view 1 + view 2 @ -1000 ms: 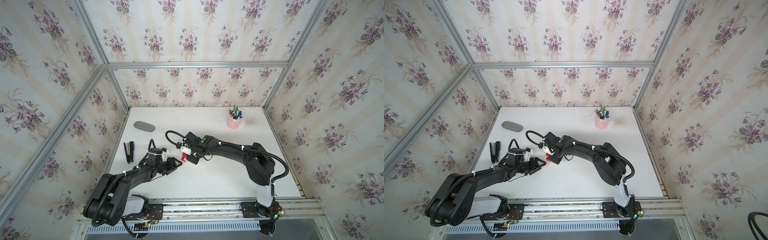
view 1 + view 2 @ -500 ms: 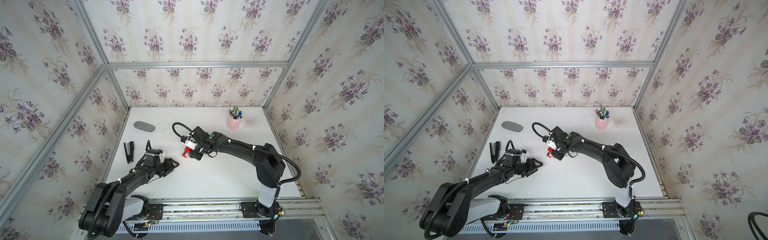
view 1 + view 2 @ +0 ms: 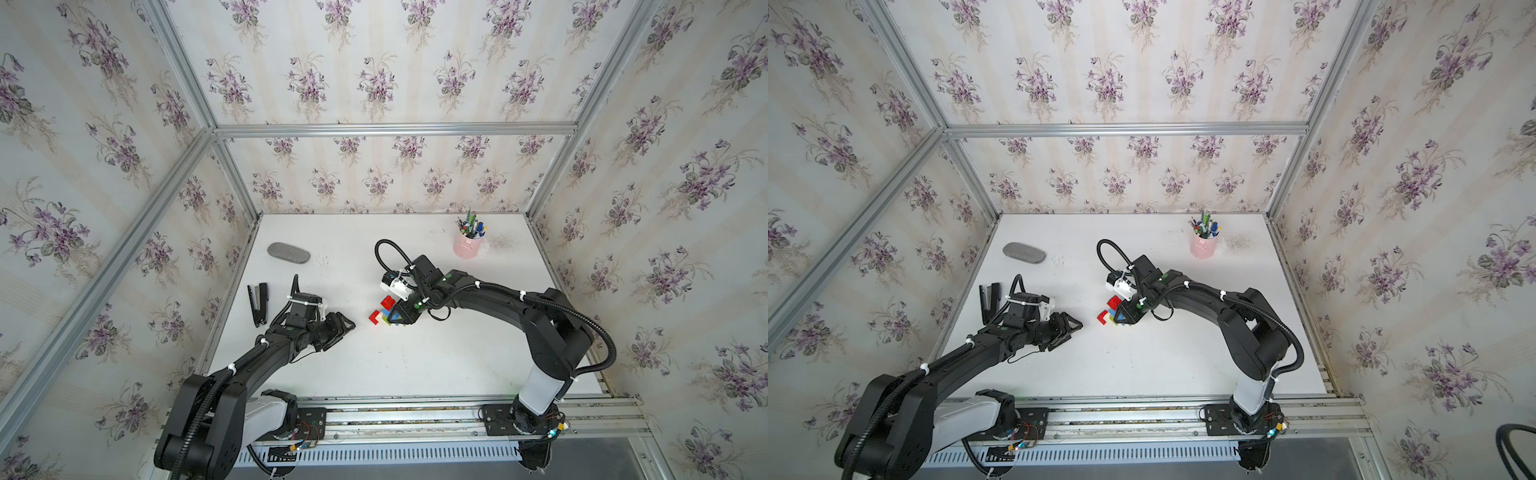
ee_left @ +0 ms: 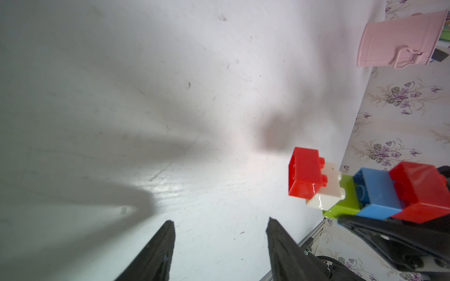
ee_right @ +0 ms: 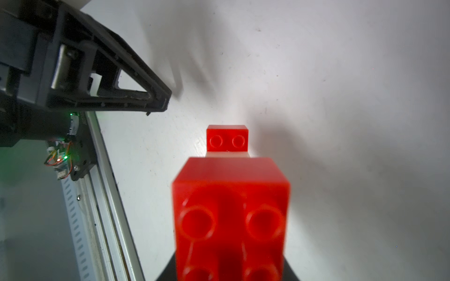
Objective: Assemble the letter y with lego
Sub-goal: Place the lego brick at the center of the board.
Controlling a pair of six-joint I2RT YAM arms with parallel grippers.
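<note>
Clamping the letter y [image 3: 385, 311], right end effector [image 3: 397, 318] hovers.

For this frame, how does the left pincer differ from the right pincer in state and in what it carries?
The left pincer stands open with nothing between its jaws, while the right pincer is shut on the letter y. The left pincer is apart from the letter y and points toward it, whereas the right pincer touches it. Both are black with tapered fingers, and both are over the white table.
</note>
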